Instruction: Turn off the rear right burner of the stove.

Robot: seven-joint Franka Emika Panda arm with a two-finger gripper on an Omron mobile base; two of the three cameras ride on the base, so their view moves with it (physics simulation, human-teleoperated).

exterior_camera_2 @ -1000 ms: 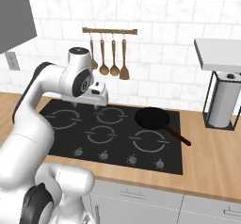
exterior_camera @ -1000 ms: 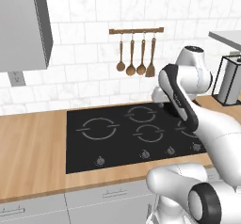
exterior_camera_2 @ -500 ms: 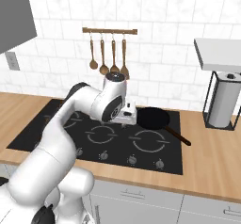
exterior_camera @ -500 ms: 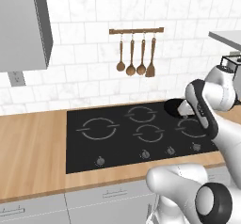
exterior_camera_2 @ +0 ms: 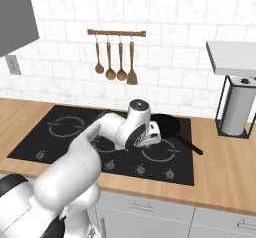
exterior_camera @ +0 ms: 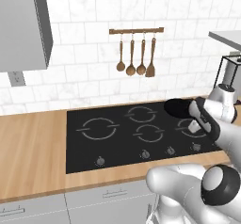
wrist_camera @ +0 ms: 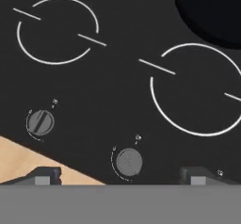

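The stove (exterior_camera: 117, 143) is a black glass cooktop set in a wooden counter, with grey ring burners and a row of round knobs along its front edge. A black pan (exterior_camera: 179, 108) sits on the rear right burner, its handle pointing right in the right base view. My gripper (exterior_camera: 194, 130) hovers over the front right burner (wrist_camera: 197, 91), pointing down, open and empty. In the hand view, one grey knob (wrist_camera: 128, 162) lies between my fingertips (wrist_camera: 44, 175), well below them. Another knob (wrist_camera: 41, 123) sits to its left. The rightmost knob is hidden.
A paper towel holder (exterior_camera_2: 239, 109) stands on the counter right of the stove (exterior_camera_2: 65, 147). Wooden utensils (exterior_camera: 136, 63) hang on a rail on the tiled wall. The pan's handle (exterior_camera_2: 189, 144) sticks out toward the counter's right side.
The arm has swung from above the stove's rear middle to the right and forward, and lowered over the front right burner near the knob row. The gripper stays open.
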